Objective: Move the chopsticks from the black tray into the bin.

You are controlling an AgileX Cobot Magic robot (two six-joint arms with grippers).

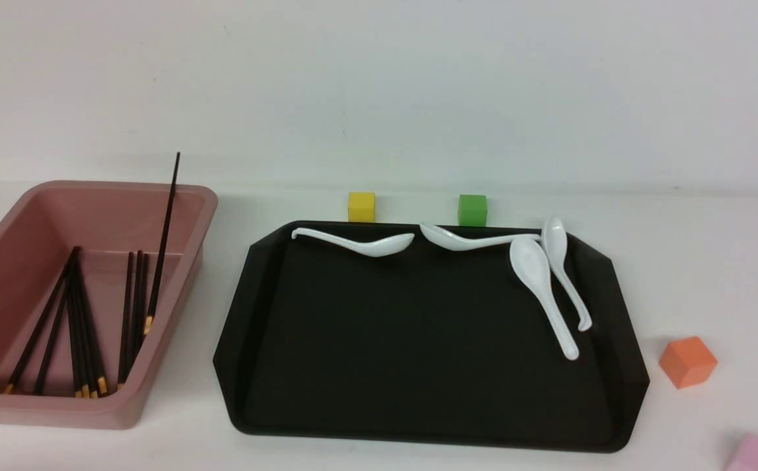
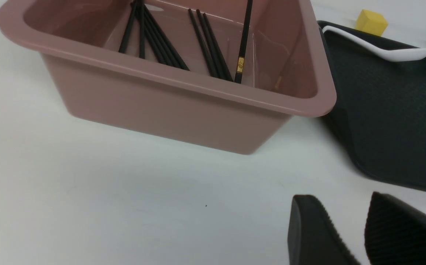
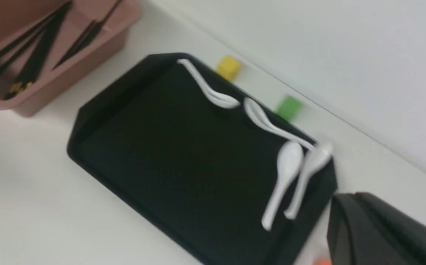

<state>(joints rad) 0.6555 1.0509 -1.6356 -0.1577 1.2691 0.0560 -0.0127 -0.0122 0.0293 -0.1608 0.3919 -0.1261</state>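
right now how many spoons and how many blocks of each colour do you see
white spoons: 4
yellow block: 1
green block: 1
orange block: 1
pink block: 1
total: 8

Bin (image 1: 52, 409) sits at the tray's (image 1: 418, 353) nine o'clock, chopsticks (image 1: 81, 327) inside. Four spoons (image 1: 536, 268) lie on the tray, eleven to two o'clock.

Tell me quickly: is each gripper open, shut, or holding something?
Left gripper: open, holding nothing.
Right gripper: shut, holding nothing.
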